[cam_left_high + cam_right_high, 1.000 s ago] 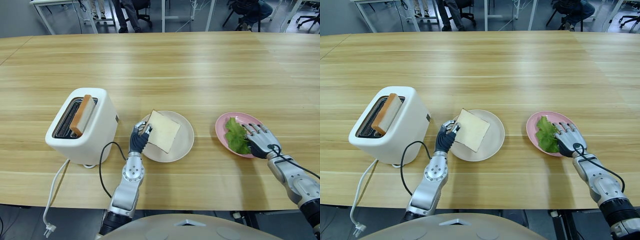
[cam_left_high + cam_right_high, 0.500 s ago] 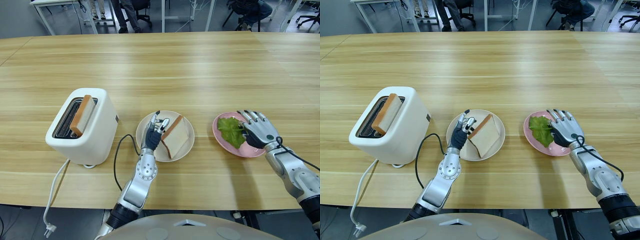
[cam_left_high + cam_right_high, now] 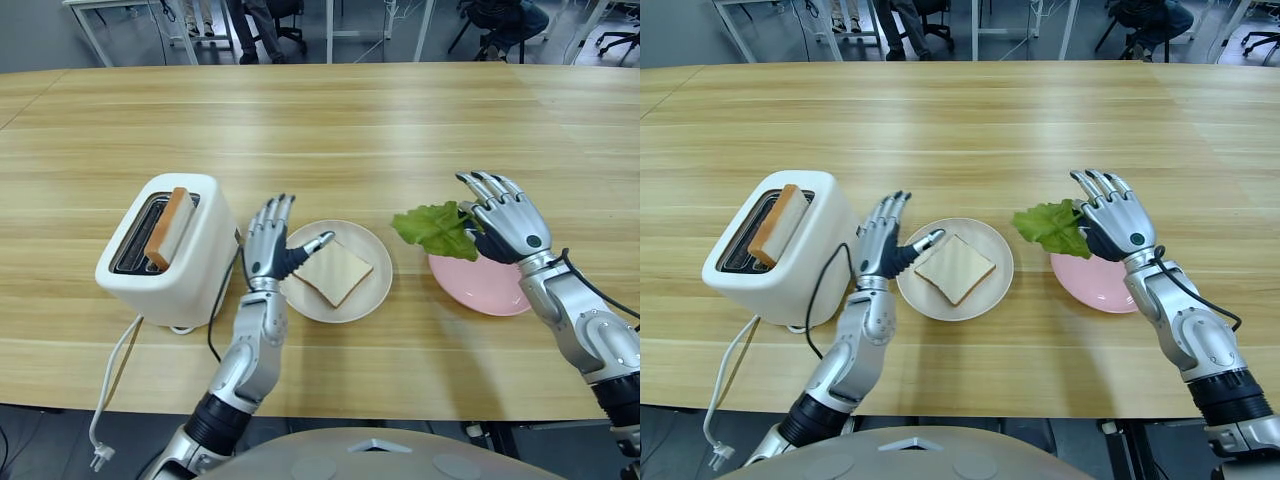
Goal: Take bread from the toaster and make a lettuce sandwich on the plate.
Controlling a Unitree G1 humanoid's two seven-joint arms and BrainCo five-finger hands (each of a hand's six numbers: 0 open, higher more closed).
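Observation:
A slice of bread lies flat on the beige plate in front of me. My left hand stands open just left of that plate, holding nothing. The white toaster sits further left with another slice of bread sticking up from its slot. My right hand pinches a green lettuce leaf, held in the air between the beige plate and the pink plate.
My left hand's black cord runs above the table beside my left arm, and a white cable hangs off the front edge. Bare wooden table stretches behind the plates. Chairs and table legs stand in the room beyond.
My left hand let go of the bread, which now lies flat on the plate, and drew back left with fingers spread. My right hand lifted the lettuce off the pink plate, leftward.

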